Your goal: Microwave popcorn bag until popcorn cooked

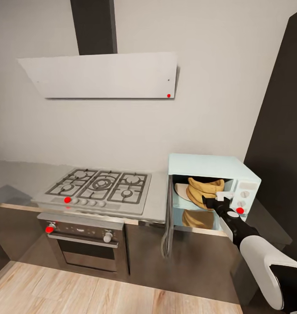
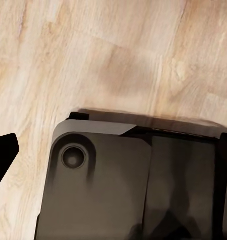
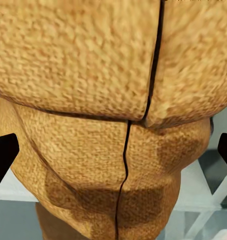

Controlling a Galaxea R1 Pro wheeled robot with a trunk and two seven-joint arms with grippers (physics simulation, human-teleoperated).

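Observation:
The pale-blue microwave stands on the steel countertop with its dark glass door swung open to the left. The tan popcorn bag lies on its side in the cavity, on the white turntable. My right gripper is at the cavity's mouth against the bag's near end. In the right wrist view the bag lies between the gripper's wide-apart fingertips. My left gripper hangs open over the wood floor and my dark base. Popcorn kernels are hidden.
A gas hob and a steel-fronted oven sit left of the microwave, under a white hood. A tall dark cabinet stands close on the right. The open door juts out past the counter edge.

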